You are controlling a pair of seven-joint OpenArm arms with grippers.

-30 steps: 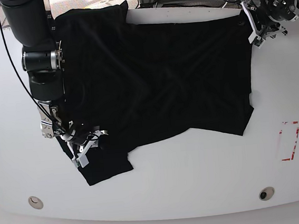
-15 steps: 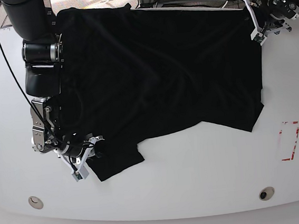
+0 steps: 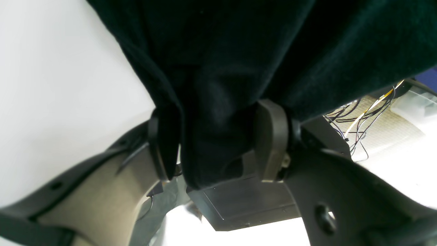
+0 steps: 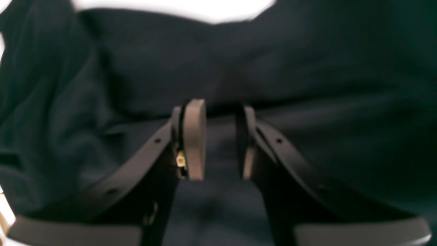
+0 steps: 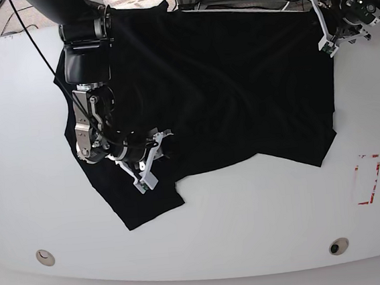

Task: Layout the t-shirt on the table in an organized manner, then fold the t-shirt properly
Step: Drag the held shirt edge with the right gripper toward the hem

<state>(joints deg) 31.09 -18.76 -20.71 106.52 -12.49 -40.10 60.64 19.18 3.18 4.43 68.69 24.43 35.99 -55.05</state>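
table: white top, smooth; bare along the near edge and at both ends, red tape rectangle near right.
t-shirt: black cloth, spread across the far half of the table, far edge at or just over the table's far edge. Near hem runs uneven; a loose flap lies at near left, and diagonal creases cross the middle.
handling (judgement): light, limp, no stiffness; will drape and bunch wherever it is lifted, and should slide easily on the smooth top. Not fragile. Single-layer pinches may slip.
where to hold (judgement): edges and corners, such as hem corners or shoulder seams, two points well apart so the cloth hangs taut between them.
right gripper: over the near-left part of the shirt; wrist view shows the jaws set narrowly with nothing between them, so empty above the t-shirt.
left gripper: at the far right corner; wrist view shows a thick bunch of cloth filling the jaws, grasping the t-shirt.
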